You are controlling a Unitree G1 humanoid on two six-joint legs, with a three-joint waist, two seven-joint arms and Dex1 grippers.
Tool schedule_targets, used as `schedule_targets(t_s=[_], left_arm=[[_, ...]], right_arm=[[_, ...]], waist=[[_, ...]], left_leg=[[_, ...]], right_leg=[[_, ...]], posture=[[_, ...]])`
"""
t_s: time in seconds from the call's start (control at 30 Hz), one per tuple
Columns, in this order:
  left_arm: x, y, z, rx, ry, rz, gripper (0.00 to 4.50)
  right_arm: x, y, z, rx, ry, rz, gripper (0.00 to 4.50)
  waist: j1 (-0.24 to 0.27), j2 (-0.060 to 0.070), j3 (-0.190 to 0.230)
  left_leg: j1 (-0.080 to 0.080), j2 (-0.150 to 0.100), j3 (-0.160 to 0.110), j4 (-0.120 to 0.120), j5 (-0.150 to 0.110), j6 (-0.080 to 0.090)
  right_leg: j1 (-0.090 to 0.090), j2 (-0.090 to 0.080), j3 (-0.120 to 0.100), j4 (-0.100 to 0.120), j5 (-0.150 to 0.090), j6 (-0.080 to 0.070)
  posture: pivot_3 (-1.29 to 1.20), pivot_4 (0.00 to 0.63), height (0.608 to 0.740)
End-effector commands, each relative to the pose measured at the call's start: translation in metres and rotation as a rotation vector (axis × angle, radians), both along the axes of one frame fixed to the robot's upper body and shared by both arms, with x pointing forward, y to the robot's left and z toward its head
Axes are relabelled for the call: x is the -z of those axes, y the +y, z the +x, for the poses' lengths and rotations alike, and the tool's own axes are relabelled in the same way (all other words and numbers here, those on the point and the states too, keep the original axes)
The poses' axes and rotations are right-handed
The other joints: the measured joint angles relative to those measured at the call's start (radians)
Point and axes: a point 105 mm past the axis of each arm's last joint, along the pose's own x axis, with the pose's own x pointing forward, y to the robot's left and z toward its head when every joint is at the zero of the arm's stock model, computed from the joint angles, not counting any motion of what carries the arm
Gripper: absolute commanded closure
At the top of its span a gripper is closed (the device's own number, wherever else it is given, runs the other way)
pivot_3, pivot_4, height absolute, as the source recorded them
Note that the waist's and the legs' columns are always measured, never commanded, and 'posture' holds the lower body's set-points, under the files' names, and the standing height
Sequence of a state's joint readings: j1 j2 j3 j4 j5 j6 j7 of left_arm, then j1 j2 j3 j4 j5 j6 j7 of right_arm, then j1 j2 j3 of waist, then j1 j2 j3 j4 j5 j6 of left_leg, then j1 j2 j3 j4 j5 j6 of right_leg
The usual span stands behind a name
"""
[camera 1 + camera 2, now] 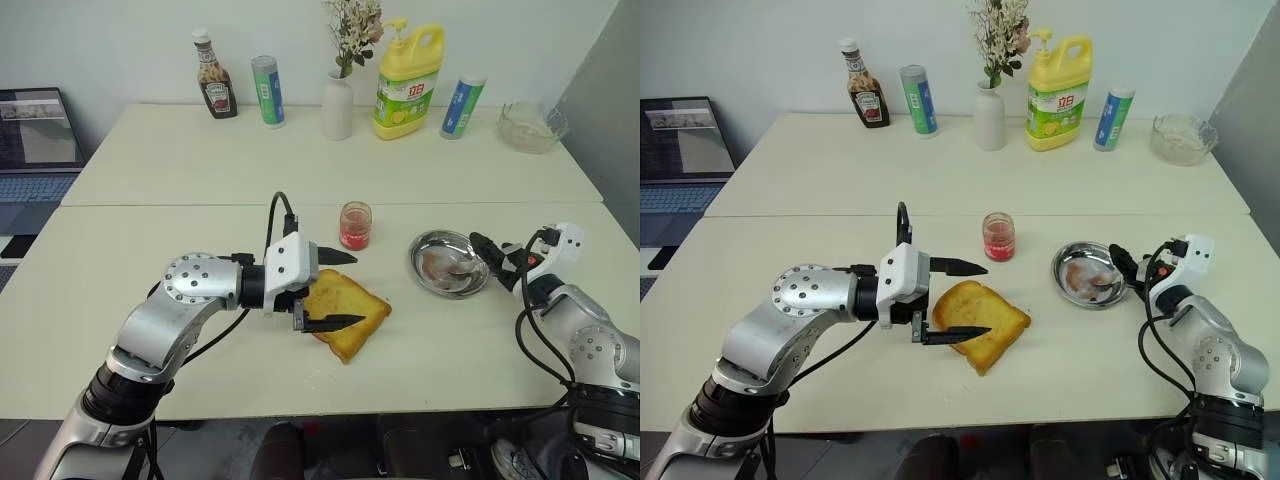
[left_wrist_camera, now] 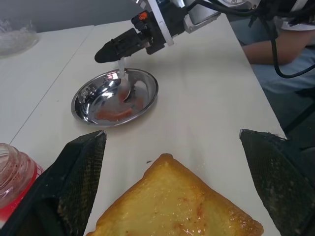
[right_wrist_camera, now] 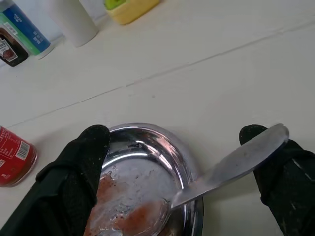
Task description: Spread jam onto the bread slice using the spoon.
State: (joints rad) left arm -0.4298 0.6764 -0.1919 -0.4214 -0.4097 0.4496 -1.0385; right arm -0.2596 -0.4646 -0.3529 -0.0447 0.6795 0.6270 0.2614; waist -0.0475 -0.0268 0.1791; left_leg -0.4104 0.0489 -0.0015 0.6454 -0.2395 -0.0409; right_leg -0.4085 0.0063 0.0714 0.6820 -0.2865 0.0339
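room: white wall (image 1: 120,40) | cream tables (image 1: 150,160) | evenly lit

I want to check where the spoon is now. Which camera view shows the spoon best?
The right wrist view: the spoon is large there, bowl in the steel dish, handle against one finger. The left wrist view shows it small; in the eye views it is tiny.

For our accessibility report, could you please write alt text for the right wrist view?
The right end effector hangs open over a round steel dish smeared with red jam, the spoon resting with its bowl in the dish and its handle leaning on one finger. On the white table stand a jam jar and bottles.
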Motion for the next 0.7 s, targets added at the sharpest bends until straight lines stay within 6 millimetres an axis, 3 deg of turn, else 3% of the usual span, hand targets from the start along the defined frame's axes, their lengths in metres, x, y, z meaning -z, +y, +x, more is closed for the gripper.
schedule_targets(t_s=[0.03,0.23,0.37,0.6,0.7], left_arm=[[-0.004,-0.004,-0.003,0.022,-0.034,-0.008,0.00],[-0.004,-0.005,-0.002,0.020,-0.040,-0.006,0.00],[-0.004,-0.005,-0.002,0.016,-0.041,-0.006,0.00],[-0.003,-0.005,-0.002,0.015,-0.043,-0.004,0.00],[-0.003,-0.005,-0.002,0.015,-0.044,-0.004,0.00]], right_arm=[[-0.017,0.001,-0.002,-0.013,-0.096,-0.095,0.04],[-0.015,0.005,-0.004,-0.045,-0.134,-0.193,0.04],[-0.014,0.018,-0.009,-0.123,-0.143,-0.165,0.04],[-0.017,0.003,-0.004,-0.038,-0.178,-0.304,0.04],[-0.016,0.011,-0.007,-0.102,-0.203,-0.421,0.04]], waist=[[0.000,0.000,0.000],[0.000,0.000,0.000],[0.001,0.000,0.000],[0.002,0.000,0.000],[0.002,0.000,0.000]], left_leg=[[0.000,0.000,0.000,0.000,0.000,0.000],[0.000,0.000,0.000,0.000,0.000,0.000],[0.000,0.000,0.000,0.000,0.000,0.000],[0.001,0.000,0.000,0.000,0.000,0.000],[0.002,0.000,0.000,0.000,0.000,0.000]], right_leg=[[0.000,0.000,0.000,0.000,0.000,0.000],[0.000,0.000,0.000,0.000,0.000,0.000],[0.000,0.000,0.000,0.000,0.000,0.000],[0.002,0.000,0.000,0.000,0.000,0.000],[0.002,0.000,0.000,0.000,0.000,0.000]], posture=[[0.00,0.150,0.740],[0.00,0.150,0.740],[0.00,0.150,0.740],[0.00,0.150,0.740],[0.00,0.150,0.740]])
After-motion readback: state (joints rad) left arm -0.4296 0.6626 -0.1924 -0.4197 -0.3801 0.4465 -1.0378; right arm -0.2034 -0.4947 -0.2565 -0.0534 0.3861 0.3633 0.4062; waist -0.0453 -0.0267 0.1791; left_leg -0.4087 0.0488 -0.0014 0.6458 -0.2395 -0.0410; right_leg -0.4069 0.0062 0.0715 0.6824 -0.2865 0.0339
